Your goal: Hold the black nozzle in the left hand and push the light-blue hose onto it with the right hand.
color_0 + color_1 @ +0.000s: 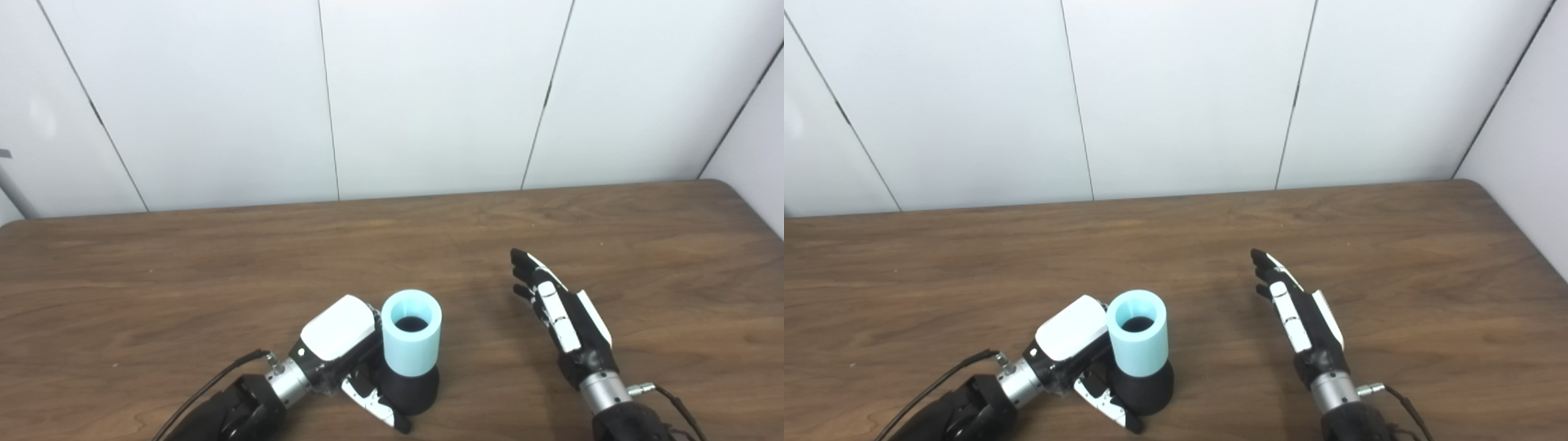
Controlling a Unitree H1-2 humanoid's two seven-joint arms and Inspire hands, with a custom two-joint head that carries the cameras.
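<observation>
**Hose seated on nozzle, left hand gripping, right hand free**

Light-blue hose [411,332] stands upright on the black nozzle [409,392], its lower end over the nozzle's top; nozzle's flared base rests on the wooden table [184,275], near the front edge, left of centre. Hose's open top faces up, dark inside.

Left hand [343,346] is against the left side of the pair, white back plate up, thumb across the front of the nozzle base, fingers wrapped behind it. Fingers are hidden behind the hose, so exactly how much of the hose they also touch is hard to tell. Hand is closed on the nozzle.

Right hand [1298,315] is well apart from the hose, to the right, holding nothing. Fingers stretched out straight and lying close alongside each other, pointing away toward the wall [1176,92], palm turned left toward the hose. It seems raised slightly off the table.

Cables run off both wrists at the bottom edge.
</observation>
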